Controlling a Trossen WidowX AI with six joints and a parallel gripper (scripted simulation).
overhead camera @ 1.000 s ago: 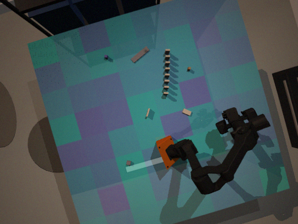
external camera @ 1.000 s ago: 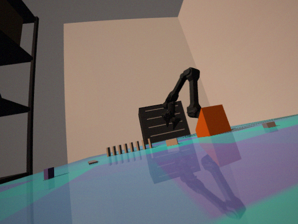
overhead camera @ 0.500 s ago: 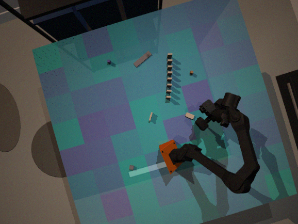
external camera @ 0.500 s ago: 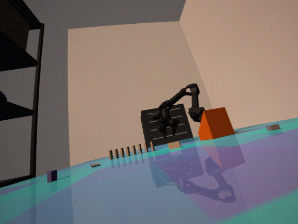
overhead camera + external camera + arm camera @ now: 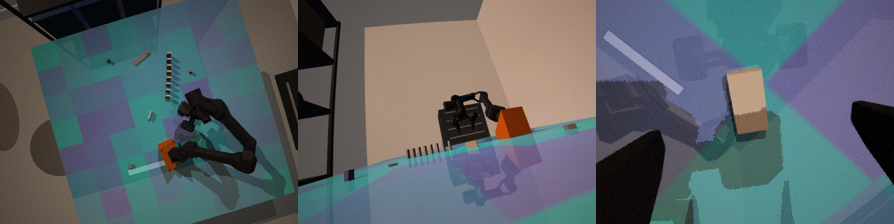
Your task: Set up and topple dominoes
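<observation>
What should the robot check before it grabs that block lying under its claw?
1. Gripper open and empty: ok.
2. Lying domino sits between the fingers in the wrist view: ok.
3. Fingers lowered to the domino: not ok, they hover above it.
4. Standing row all upright: ok.
5. Gripper apart from the row's near end: ok, but close.

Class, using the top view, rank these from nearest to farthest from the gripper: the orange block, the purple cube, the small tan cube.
Gripper is the reference.
1. Orange block, below it, by the arm's base.
2. Small tan cube, above, right of the row.
3. Purple cube, far upper left.
</observation>
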